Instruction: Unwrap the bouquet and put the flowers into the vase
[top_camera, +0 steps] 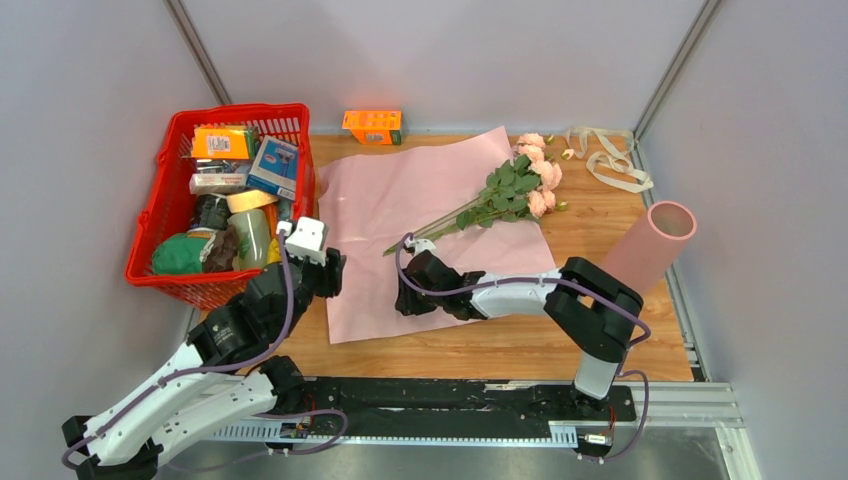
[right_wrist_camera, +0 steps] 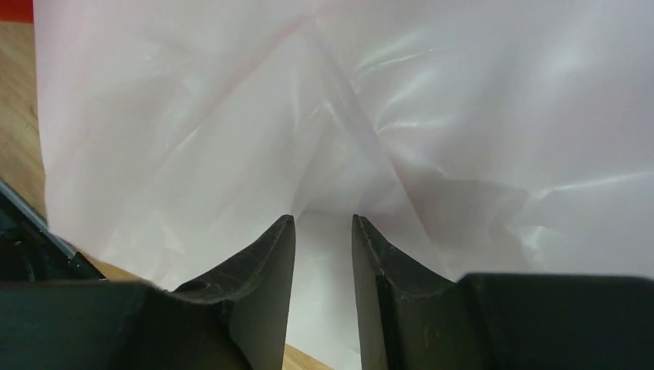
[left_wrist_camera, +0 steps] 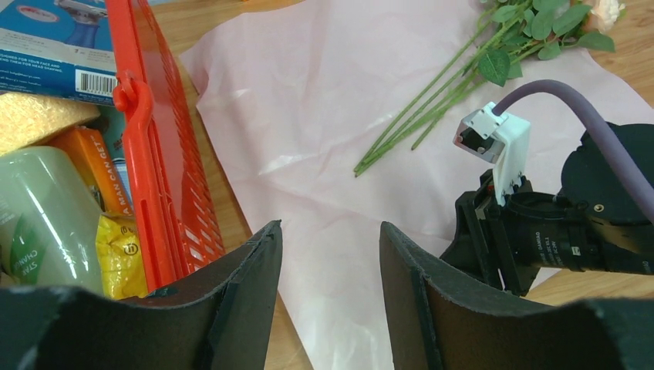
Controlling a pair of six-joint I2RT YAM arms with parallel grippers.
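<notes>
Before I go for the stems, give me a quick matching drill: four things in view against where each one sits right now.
Things:
1. flowers
2. vase
3. ribbon
4. red basket

Places:
A. far right corner, lying loose
B. left side, packed full
C. lying on the spread pink paper
D. right edge, no flowers in it

Pairs: 1-C, 2-D, 3-A, 4-B

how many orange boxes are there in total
3. The far box stands on the table beyond the pink paper; the top box lies at the red basket's far end; the low box sits in it beside the pale green bottle. More may be buried.
</notes>
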